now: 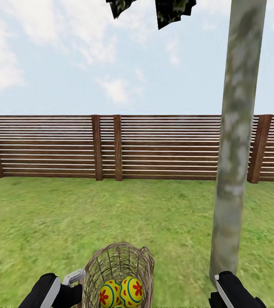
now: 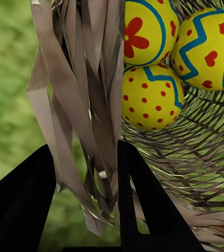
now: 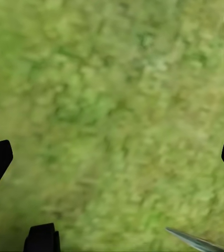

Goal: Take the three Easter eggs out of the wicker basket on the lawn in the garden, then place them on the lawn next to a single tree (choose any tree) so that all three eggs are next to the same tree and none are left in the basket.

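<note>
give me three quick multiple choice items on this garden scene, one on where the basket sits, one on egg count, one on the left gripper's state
1. Seen from the head camera, where is the wicker basket relative to the tree?
A. left of the trunk
B. right of the trunk
C. behind the fence

2. How many Easter eggs show in the basket in the left wrist view?
A. one
B. three
C. five

3. What is the left gripper doing?
A. hanging open over bare grass
C. holding an egg
B. clamped on the basket's wicker rim

Answers:
1 A, the basket is held up left of the trunk.
2 B, three yellow patterned eggs lie together inside.
3 B, wicker strips pass between its two dark fingers.
</note>
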Robot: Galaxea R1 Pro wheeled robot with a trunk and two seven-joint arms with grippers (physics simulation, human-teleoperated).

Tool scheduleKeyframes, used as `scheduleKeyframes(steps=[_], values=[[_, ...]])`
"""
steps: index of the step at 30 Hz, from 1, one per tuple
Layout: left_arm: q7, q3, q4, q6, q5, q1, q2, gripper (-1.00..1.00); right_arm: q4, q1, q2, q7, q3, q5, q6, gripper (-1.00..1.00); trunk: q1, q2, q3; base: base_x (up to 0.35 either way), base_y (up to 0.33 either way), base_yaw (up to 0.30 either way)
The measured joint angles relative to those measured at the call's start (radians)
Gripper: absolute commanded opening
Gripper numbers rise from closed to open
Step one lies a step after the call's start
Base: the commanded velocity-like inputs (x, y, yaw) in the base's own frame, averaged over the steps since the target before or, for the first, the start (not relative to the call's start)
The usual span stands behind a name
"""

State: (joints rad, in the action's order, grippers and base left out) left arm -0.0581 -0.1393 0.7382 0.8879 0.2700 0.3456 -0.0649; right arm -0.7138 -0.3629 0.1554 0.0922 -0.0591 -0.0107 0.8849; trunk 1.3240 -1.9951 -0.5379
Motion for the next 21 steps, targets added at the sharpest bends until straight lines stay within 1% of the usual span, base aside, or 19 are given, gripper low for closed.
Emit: scheduleKeyframes(steps=[3, 21], values=[[0.000, 0.000, 0.000, 0.000, 0.005, 0.000, 0.000, -1.00, 0.000, 0.000, 0.000, -0.001, 0.000, 0.000, 0.000, 1.00, 0.012, -0.021, -0.009, 0.000, 0.000, 0.000], [-0.001, 0.000, 0.001, 0.000, 0.003, 0.000, 0.000, -1.00, 0.000, 0.000, 0.000, -0.001, 0.000, 0.000, 0.002, 1.00, 0.081, -0.147, -0.066, 0.000, 0.000, 0.000]])
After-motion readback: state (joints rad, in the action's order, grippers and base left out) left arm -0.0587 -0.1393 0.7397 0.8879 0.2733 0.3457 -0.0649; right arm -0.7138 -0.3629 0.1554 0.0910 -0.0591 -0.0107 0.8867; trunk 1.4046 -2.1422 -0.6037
